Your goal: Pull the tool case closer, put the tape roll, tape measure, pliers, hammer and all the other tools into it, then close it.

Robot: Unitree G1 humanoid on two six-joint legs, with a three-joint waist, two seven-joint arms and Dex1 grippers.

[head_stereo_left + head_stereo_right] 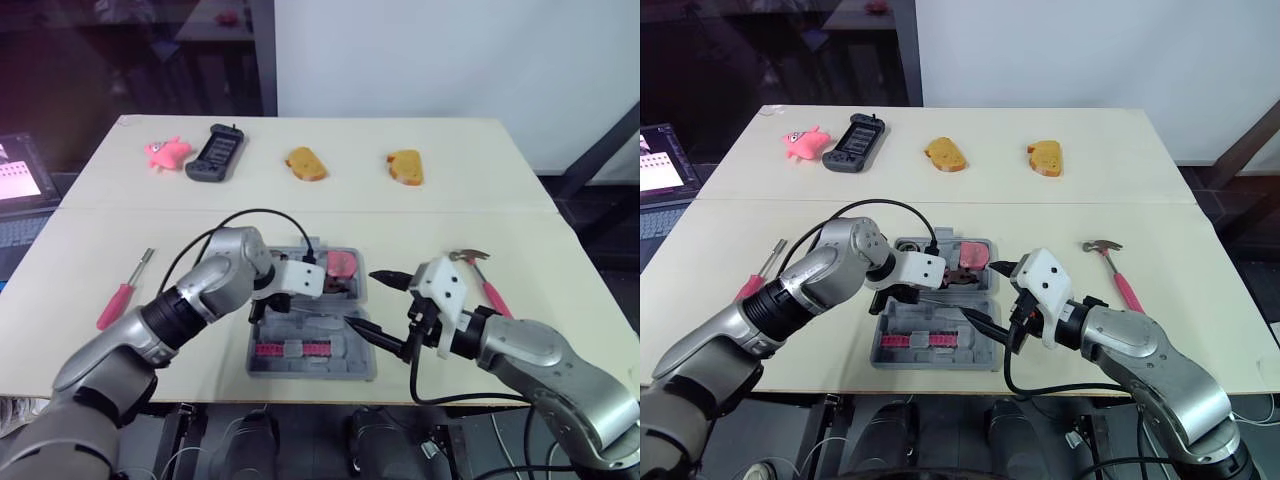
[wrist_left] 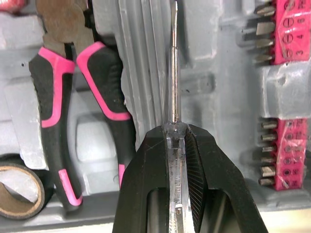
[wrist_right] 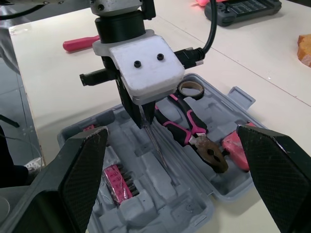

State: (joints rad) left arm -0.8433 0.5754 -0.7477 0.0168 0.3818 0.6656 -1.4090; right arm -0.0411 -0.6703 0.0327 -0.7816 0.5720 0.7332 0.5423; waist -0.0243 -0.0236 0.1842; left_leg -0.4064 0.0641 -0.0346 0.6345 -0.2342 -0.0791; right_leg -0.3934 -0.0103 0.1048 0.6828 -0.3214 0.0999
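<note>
The left hand [image 2: 175, 132] is clamped on the clear handle of a slim screwdriver [image 2: 173, 73] and holds it above the open tool case [image 1: 300, 370], and the coming move turns on how that tool lines up with the tray under it. In the left wrist view the shaft runs along the ribbed channel [image 2: 146, 73] in the middle of the case, parallel to the pliers [image 2: 104, 82] that lie in the next recess. The tip points away from the hand, so the long axis looks matched already. What is left is probably a straight lowering with no turn of the wrist. How high the shaft hangs above the channel is hard to tell. The tape roll [image 2: 14, 189] and the pink tape measure [image 1: 343, 262] are also inside the case. The right hand [image 1: 365, 300] hovers at the case's right edge, its fingers wide apart and empty. It is the nearer one to the hammer [image 1: 485, 285], which lies on the bench right of the case. A pink screwdriver [image 1: 118, 302] lies well left of the case.
</note>
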